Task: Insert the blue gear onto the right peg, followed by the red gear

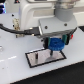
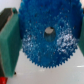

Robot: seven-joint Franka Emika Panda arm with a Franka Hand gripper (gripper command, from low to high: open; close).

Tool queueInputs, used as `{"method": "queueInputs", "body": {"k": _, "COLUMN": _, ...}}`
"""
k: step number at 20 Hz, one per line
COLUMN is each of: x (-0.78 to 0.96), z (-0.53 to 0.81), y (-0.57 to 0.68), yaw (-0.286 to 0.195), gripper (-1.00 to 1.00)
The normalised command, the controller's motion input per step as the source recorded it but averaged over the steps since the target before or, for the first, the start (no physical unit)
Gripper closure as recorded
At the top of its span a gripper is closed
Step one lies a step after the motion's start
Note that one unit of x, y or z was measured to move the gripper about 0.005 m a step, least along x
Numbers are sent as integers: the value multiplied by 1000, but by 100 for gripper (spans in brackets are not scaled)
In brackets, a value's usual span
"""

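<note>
now the gripper (image 1: 54,45) clasps the blue gear (image 2: 46,36) above the plate (image 1: 35,58).

Raised exterior view over plate (image 1: 46,57); wrist view close on blue gear (image 2: 46,37).

Bright, even lighting washes out the white surfaces; both small pictures are soft and blurred.
</note>
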Motion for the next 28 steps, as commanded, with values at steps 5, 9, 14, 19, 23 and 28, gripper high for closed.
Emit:
{"method": "queueInputs", "body": {"k": 5, "x": 217, "z": -59, "y": -137, "yaw": 0, "gripper": 100}}
{"method": "queueInputs", "body": {"k": 9, "x": 193, "z": -107, "y": -69, "yaw": 0, "gripper": 100}}
{"method": "queueInputs", "body": {"k": 14, "x": 93, "z": -40, "y": 5, "yaw": 0, "gripper": 100}}
{"method": "queueInputs", "body": {"k": 19, "x": 119, "z": 45, "y": 8, "yaw": 0, "gripper": 100}}
{"method": "queueInputs", "body": {"k": 23, "x": 296, "z": 412, "y": 0, "yaw": 0, "gripper": 100}}
{"method": "queueInputs", "body": {"k": 28, "x": 255, "z": 298, "y": 2, "yaw": 0, "gripper": 100}}
